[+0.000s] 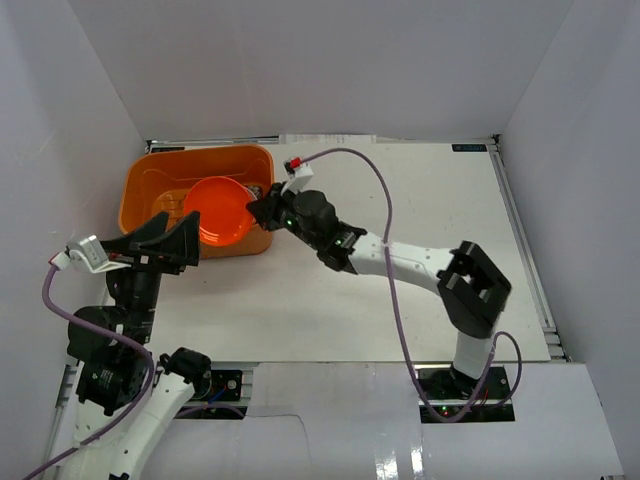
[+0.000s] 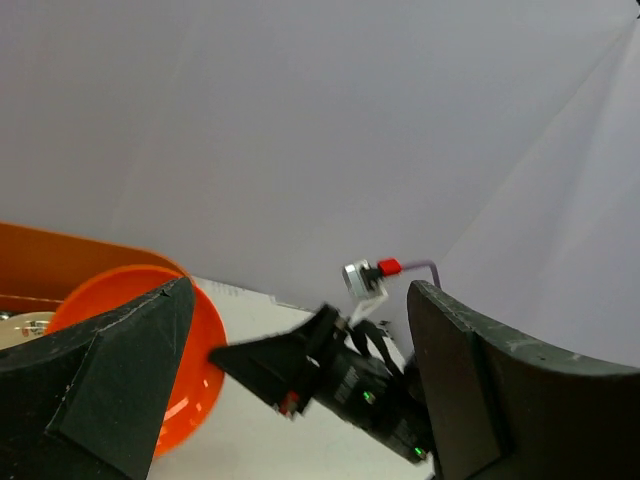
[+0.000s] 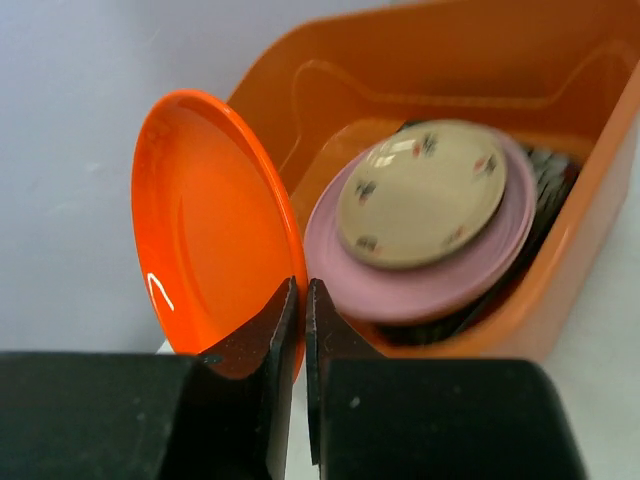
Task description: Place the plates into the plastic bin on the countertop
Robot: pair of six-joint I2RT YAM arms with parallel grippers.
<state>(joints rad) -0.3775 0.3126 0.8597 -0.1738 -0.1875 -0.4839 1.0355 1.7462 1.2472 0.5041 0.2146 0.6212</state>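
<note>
Hovering spread near the plastic bin [image 1: 200, 150], the left gripper [image 1: 175, 232] held nothing; the right gripper [image 3: 300, 300] pinched the orange-red plate [image 3: 210, 230] by its rim, on edge at the bin wall: stiff, glossy, probably slippery, breakable. Beyond lay a cream plate [image 3: 420, 195] on a pink plate [image 3: 400, 288].

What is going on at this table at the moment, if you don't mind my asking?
The right gripper has its jaws shut on the rim of the orange-red plate, holding it tilted over the near edge of the plastic bin. Inside the bin, a cream plate lies on a pink plate. The left gripper hangs open beside the bin, holding nothing.
</note>
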